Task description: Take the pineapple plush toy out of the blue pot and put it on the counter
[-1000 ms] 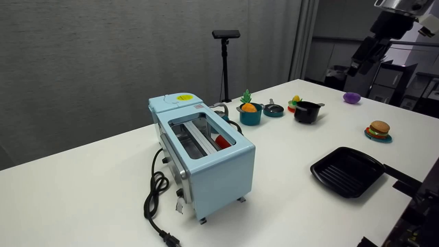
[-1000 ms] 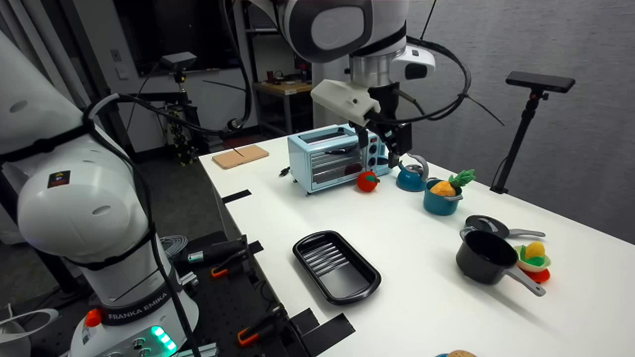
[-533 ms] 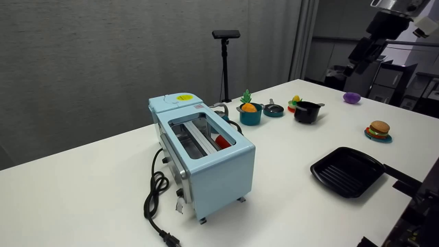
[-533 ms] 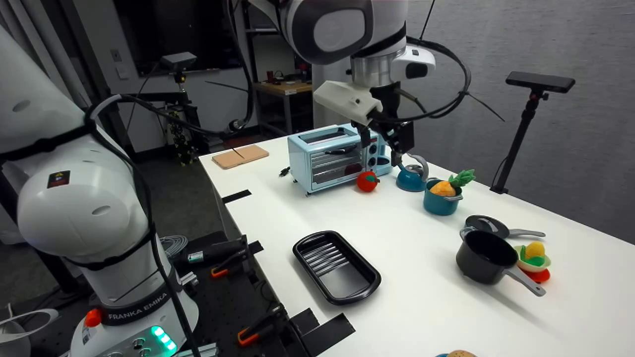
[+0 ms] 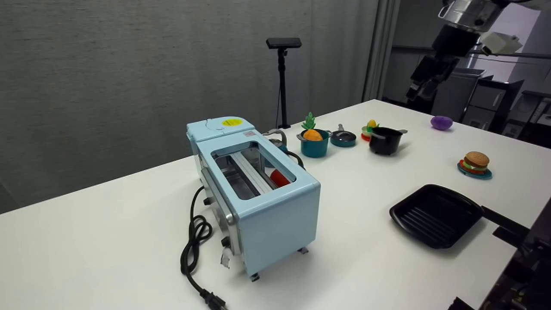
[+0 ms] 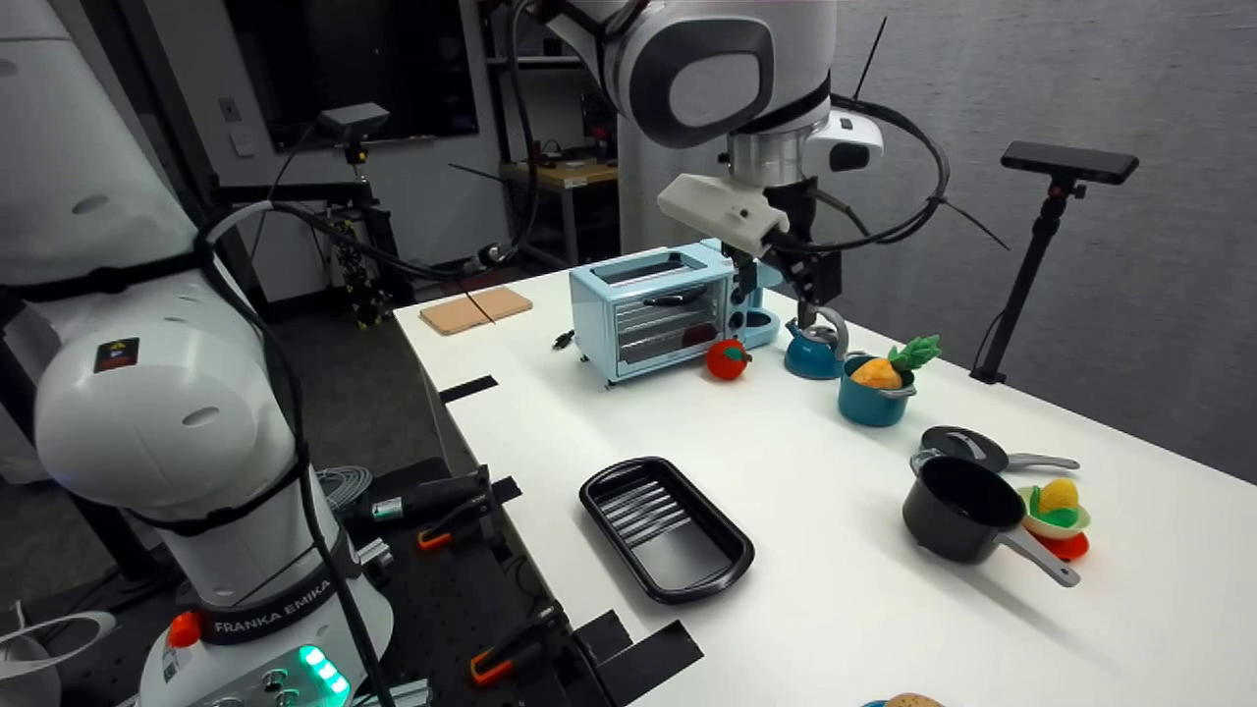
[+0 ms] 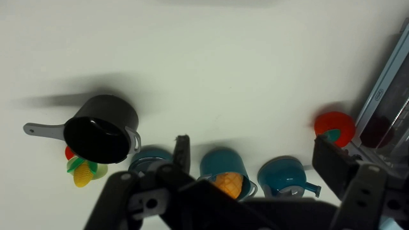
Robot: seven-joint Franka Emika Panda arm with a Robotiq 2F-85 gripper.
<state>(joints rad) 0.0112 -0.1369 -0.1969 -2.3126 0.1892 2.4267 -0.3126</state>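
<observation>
The pineapple plush toy sits in the blue pot (image 5: pixel 314 149), its orange body (image 5: pixel 312 135) low inside and green leaves (image 5: pixel 308 121) rising above the rim. The toy (image 6: pixel 877 373) and pot (image 6: pixel 870 405) also show on the white counter (image 6: pixel 786 462) in an exterior view. In the wrist view the toy's orange body (image 7: pixel 229 185) shows in the pot (image 7: pixel 222 161); its leaves are hidden behind the gripper. My gripper (image 7: pixel 251 140) is open and empty, fingers wide apart. It hangs high above the counter, apart from the pot, in both exterior views (image 6: pixel 776 302) (image 5: pixel 419 91).
A blue kettle (image 6: pixel 813 353) and a red tomato toy (image 6: pixel 727 360) stand near the light-blue toaster oven (image 6: pixel 648 314). A lidded pan (image 5: pixel 343 137) and black saucepan (image 5: pixel 385 141) stand on the pot's other side. A black baking tray (image 6: pixel 668 530) and burger toy (image 5: pixel 476 161) lie nearer the robot.
The arm and gripper have moved left and a little down in one view, right and down in the other, closer to the blue pot. The toy and pot have not moved.
</observation>
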